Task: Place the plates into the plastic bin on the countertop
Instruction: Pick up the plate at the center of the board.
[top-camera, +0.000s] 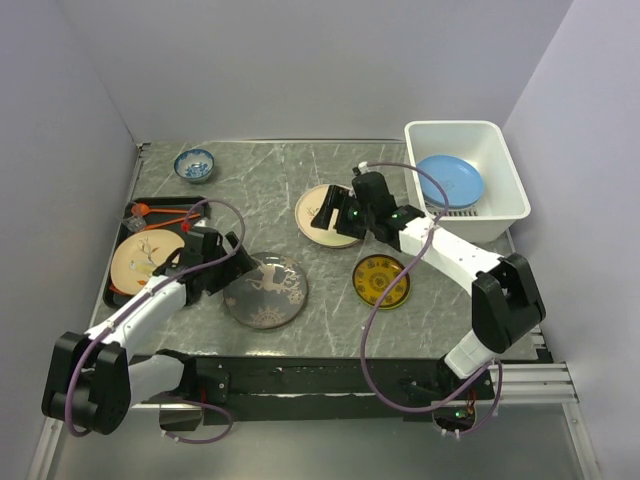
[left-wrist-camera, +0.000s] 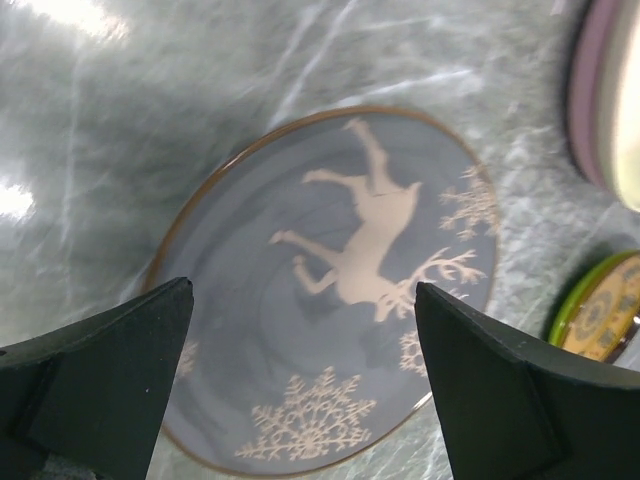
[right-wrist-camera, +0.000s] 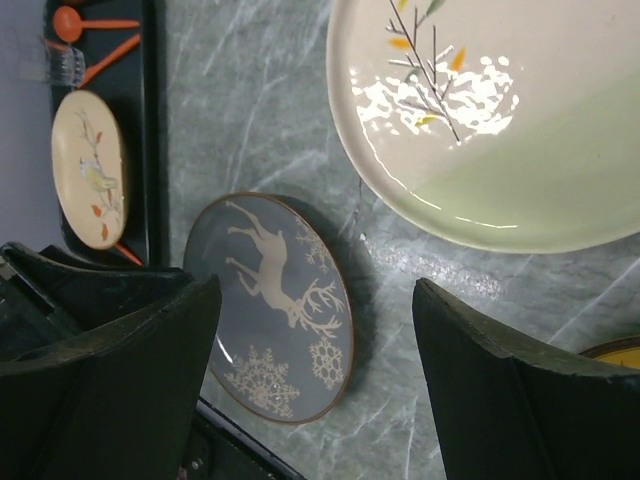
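Note:
A grey-blue plate with a white deer (top-camera: 265, 289) lies flat on the countertop (top-camera: 290, 170). My left gripper (top-camera: 235, 262) hovers open at its left rim; in the left wrist view the deer plate (left-wrist-camera: 330, 290) fills the space under the open gripper (left-wrist-camera: 302, 290). A cream plate with a leaf sprig (top-camera: 318, 203) lies mid-table, with my right gripper (top-camera: 330, 215) open above it. The right wrist view shows that sprig plate (right-wrist-camera: 500, 110) and the deer plate (right-wrist-camera: 275, 300) beyond the open gripper (right-wrist-camera: 317, 285). A small yellow-patterned plate (top-camera: 381, 281) lies near the front. The white plastic bin (top-camera: 500, 150) at back right holds a blue plate (top-camera: 450, 180).
A black tray (top-camera: 125, 235) at the left carries another cream plate (top-camera: 145, 262) and orange utensils (top-camera: 165, 212). A small blue-and-white bowl (top-camera: 194, 164) sits at the back left. Walls close in on the left, back and right.

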